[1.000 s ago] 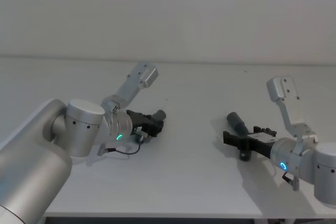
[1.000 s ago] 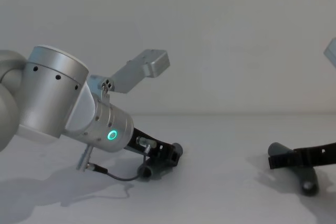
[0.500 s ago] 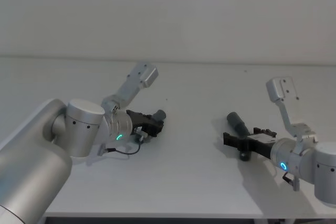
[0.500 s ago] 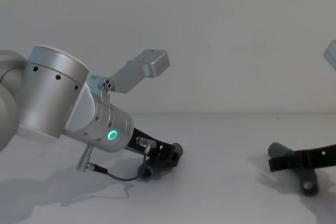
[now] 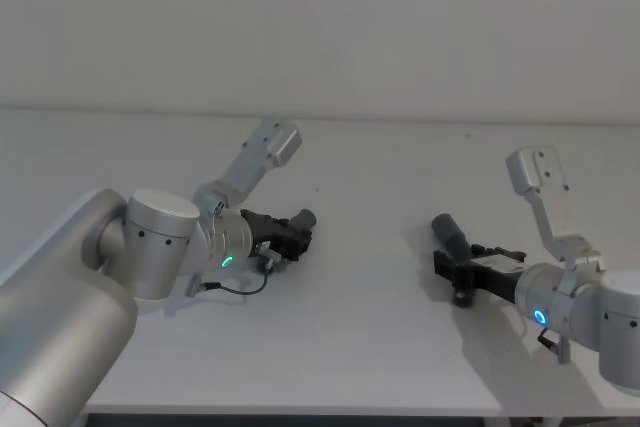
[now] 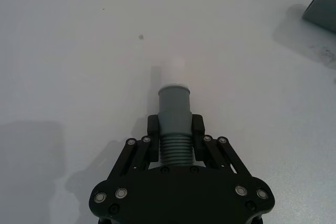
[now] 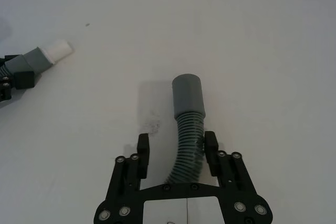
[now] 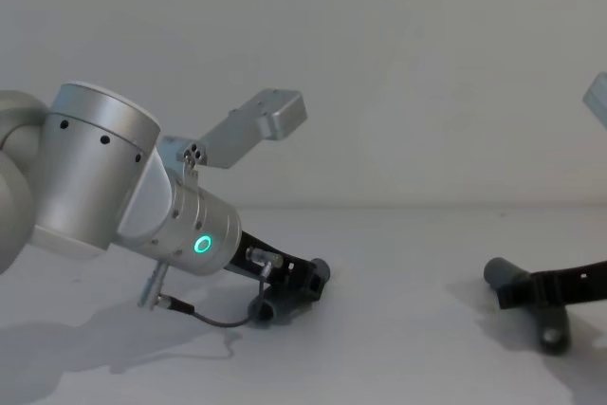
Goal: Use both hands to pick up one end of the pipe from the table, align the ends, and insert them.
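At 9 o'clock on the table (image 5: 380,347), the left gripper (image 6: 175,129) clamps the white-tipped hose piece (image 6: 174,109); at 3 o'clock the right gripper (image 7: 176,139), partly open, straddles the plain-cuff piece (image 7: 187,95) off-centre, so closing may skew it.

Two short dark-grey ribbed hose pieces, namely the white-tipped hose piece (image 6: 174,109) and the plain-cuffed hose piece (image 7: 187,124), two black angular grippers, the left gripper (image 6: 175,129) and the right gripper (image 7: 177,142), two thick silver-grey arms, left arm (image 5: 150,247) and right arm (image 5: 605,322), two lit ring lights (image 5: 227,261), one matte white table (image 5: 370,347).
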Robot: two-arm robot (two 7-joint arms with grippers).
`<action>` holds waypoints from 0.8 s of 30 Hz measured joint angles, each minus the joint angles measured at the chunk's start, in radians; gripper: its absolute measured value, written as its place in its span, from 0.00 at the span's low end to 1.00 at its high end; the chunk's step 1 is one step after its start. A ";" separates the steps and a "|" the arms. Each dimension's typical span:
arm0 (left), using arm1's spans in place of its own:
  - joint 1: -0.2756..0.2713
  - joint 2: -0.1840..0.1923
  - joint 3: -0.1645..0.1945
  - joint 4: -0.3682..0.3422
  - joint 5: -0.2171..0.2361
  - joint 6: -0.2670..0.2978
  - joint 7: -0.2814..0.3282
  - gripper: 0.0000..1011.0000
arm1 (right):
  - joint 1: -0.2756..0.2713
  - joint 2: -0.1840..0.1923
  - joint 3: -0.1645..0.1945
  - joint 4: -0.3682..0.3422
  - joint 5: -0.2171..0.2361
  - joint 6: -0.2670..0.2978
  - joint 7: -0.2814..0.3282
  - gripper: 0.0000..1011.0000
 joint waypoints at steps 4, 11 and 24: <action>0.000 0.000 0.000 0.000 0.000 0.000 0.000 0.34 | 0.000 0.000 0.000 0.000 -0.001 0.000 0.001 0.53; 0.000 0.000 0.000 0.000 0.000 0.000 0.000 0.34 | 0.000 0.000 0.001 0.000 -0.001 -0.001 0.003 0.31; 0.000 0.000 0.000 0.000 0.000 0.000 0.000 0.34 | 0.000 0.000 0.001 0.000 -0.001 -0.001 0.004 0.27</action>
